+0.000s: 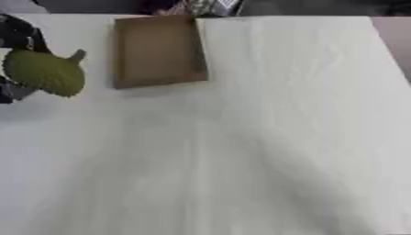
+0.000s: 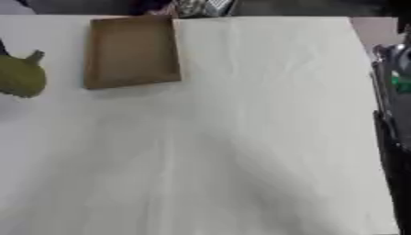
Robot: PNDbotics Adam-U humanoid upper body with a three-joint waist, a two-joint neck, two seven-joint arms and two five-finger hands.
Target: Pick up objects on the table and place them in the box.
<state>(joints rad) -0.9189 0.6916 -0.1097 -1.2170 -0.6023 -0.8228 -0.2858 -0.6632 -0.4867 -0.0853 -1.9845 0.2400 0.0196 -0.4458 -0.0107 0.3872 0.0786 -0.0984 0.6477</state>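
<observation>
The step in hand looks like the carry: the left robot hand [image 1: 16, 43] is at the left edge of the left eye view, its dark fingers wrapped round a bumpy green fruit [image 1: 45, 72] with a short stalk. The fruit sits to the left of the box [image 1: 158, 50] and near it, not over it. A shadow beneath suggests the fruit is lifted off the surface [image 1: 265, 137], though I cannot be sure of that.

The box is a shallow brown cardboard tray, open at the top, lying toward the far side of the white-covered surface. Nothing shows inside it, so the task seems to be at its first item.

The next move, as I judge it, calls for carrying the fruit rightward until it hangs over the box's open top, then lowering it inside the walls before the fingers let go. The fruit is bulky beside the box's narrow width, so it needs to be centred over the opening, or it may catch the near-left wall and tip out.

Along the right edge of the right eye view a dark and silver arm [image 2: 391, 110] shows; the right robot hand itself cannot be made out there, so I cannot tell how its fingers stand.

Count: one box, one green fruit, and no other loose things visible on the surface.
</observation>
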